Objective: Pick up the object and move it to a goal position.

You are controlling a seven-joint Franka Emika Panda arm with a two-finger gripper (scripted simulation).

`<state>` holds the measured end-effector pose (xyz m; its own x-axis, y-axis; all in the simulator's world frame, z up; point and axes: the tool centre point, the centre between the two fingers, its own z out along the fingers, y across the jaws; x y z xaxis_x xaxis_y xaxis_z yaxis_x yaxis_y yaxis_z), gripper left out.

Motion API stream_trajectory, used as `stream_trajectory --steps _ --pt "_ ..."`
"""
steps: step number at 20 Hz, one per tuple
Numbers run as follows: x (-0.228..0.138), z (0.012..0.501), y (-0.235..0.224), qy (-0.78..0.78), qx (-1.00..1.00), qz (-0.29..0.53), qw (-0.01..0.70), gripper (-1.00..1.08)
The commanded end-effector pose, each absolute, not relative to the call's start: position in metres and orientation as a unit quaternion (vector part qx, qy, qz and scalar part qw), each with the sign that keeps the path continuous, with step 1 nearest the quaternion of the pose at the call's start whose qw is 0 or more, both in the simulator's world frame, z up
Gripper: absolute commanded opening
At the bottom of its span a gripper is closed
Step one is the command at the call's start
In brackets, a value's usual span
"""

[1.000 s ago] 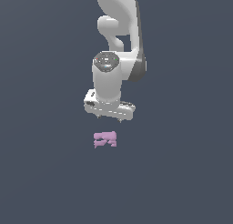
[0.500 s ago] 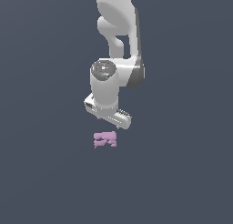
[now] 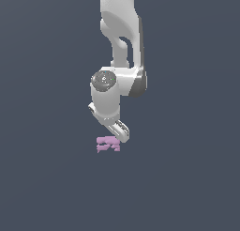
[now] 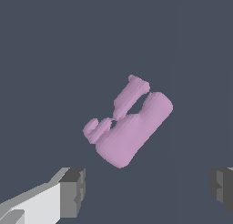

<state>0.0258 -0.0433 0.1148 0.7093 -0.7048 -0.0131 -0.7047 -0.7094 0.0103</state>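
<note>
Gripper (image 4: 146, 191) fingers are standing wide apart, holding nothing, hovering just above the object (image 4: 129, 126), which is lying on the floor (long axis running diagonally to the finger line), slightly off-centre.

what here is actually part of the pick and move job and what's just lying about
Part of the job:
- pink-lilac pronged object, lying on the surface
- gripper, open, fingers set wider than the object, not touching it

Just lying about:
- nothing else shows; only the plain dark grey surface under it all, and no goal marker is visible
</note>
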Motion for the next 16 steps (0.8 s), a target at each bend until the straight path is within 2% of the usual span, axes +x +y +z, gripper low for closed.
stream_trajectory --steps 1,16 --pt "0.028 0.110 -0.045 -0.416 0.909 -0.008 0.002 1.00" --pt "0.042 0.080 -0.055 -0.601 0.799 -0.003 0.000 1.00"
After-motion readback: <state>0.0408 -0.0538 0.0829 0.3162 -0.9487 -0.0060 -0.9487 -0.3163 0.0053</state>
